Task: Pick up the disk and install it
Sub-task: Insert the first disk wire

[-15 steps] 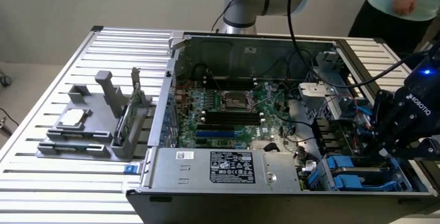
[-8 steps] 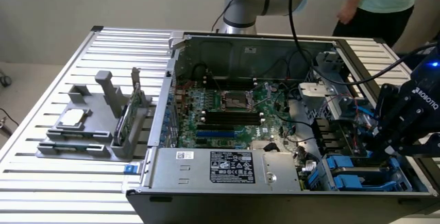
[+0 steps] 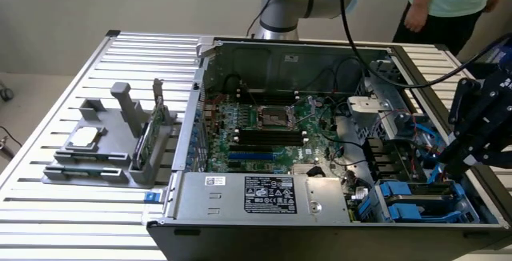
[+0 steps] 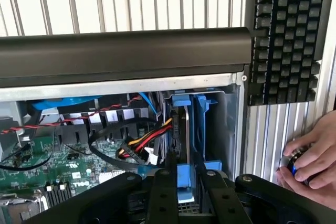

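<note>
- The disk (image 4: pixel 182 129) stands on edge in the blue drive bay (image 4: pixel 202 124) at the corner of the open computer case (image 3: pixel 320 51), its blue rail (image 4: pixel 183 174) clear of the pincer's fingers.
- The pincer (image 4: pixel 183 182) is part open above that rail; in the exterior view the pincer (image 3: pixel 472 147) hangs over the bay at the case's right end.
- Judging by this, pickup is done and installation is well along; whether the disk is fully seated cannot be told.
- A person's hand (image 4: pixel 310 163) rests on a small device on the bench (image 3: pixel 48 213), beside a keyboard (image 4: pixel 289 35).
</note>
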Action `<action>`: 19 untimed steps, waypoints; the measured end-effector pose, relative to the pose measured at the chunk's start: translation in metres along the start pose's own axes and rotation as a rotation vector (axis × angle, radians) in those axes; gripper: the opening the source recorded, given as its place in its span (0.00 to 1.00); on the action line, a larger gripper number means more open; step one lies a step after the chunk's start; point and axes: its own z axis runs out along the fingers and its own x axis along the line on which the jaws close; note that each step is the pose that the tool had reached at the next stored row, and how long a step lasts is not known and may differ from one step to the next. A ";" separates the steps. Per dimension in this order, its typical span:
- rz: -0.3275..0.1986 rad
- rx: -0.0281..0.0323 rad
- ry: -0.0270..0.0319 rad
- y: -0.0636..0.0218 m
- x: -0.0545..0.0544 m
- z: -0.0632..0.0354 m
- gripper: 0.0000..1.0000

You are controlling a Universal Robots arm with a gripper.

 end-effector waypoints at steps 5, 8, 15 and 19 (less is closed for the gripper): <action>0.000 -0.0005 0.0015 -0.0150 -0.001 -0.0004 0.25; 0.000 -0.0009 0.0026 -0.0267 -0.002 0.0018 0.25; 0.000 -0.0017 0.0031 -0.0408 -0.002 0.0042 0.25; 0.000 -0.0017 0.0031 -0.0408 -0.002 0.0042 0.25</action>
